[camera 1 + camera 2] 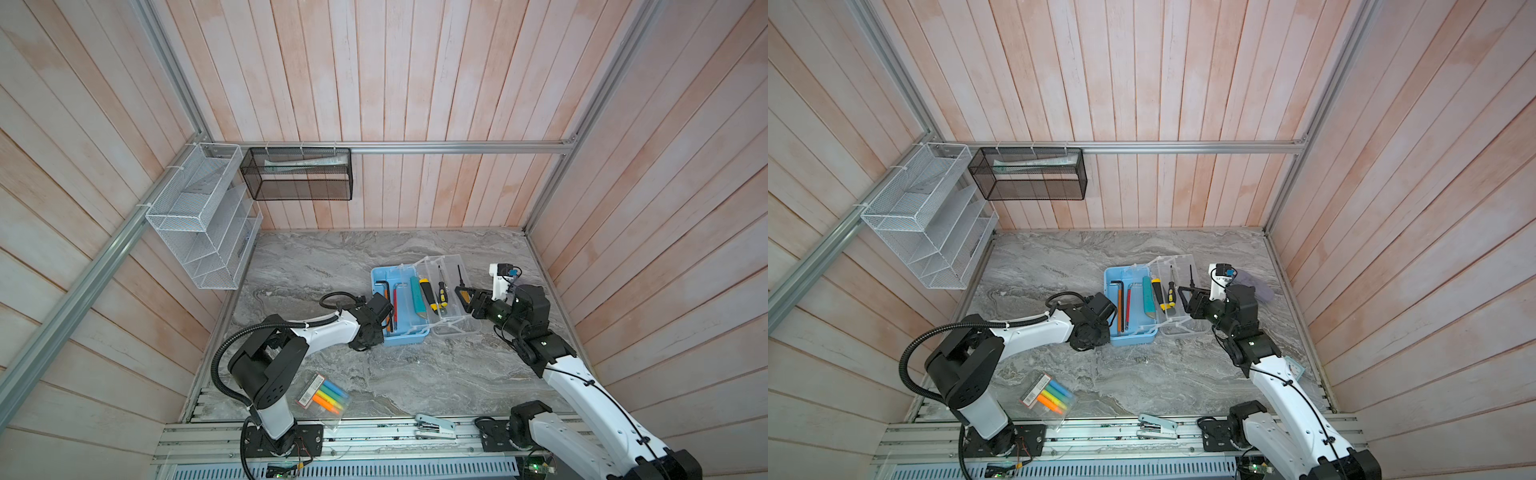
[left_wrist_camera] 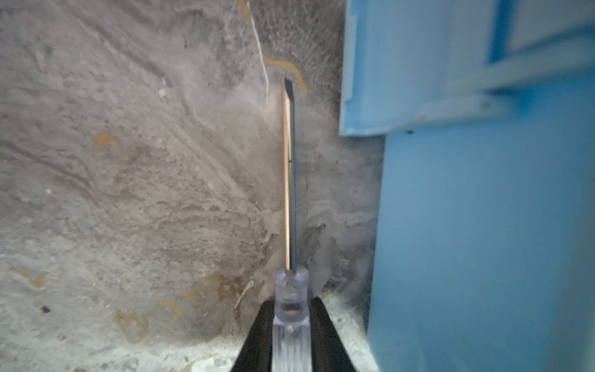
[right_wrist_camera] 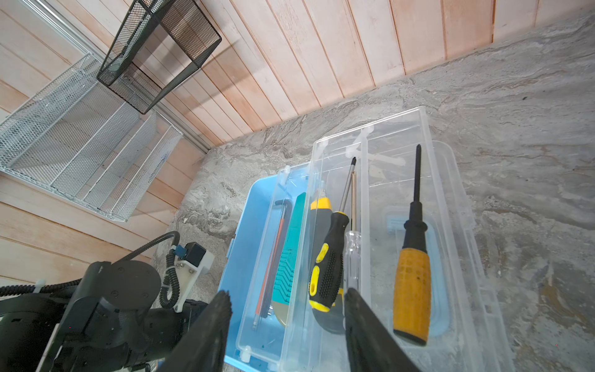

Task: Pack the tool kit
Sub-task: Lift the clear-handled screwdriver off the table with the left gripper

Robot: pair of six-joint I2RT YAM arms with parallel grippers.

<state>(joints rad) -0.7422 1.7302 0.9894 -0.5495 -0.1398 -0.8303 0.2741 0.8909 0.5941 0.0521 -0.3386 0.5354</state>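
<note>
Kit [image 1: 405, 338] lies open on desk [image 1: 415, 382]; hex keys [image 1: 380, 286], knife [image 1: 417, 297], screwdrivers [image 1: 428, 297] inside. We see left fingers [image 2: 257, 338] pinching clear-handled driver [image 2: 289, 180] just outside kit's blue wall; right fingers [image 3: 363, 322] spread, empty, above kit. We judge remaining: stow that driver, shut lid [image 3: 450, 193], fasten it.

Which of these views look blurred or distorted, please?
Left wrist view: the tool kit is a soft blur, while the clear-handled screwdriver is sharper. Right wrist view: the yellow-handled screwdriver is crisp. In both top views the wall planks bow slightly from lens distortion.
</note>
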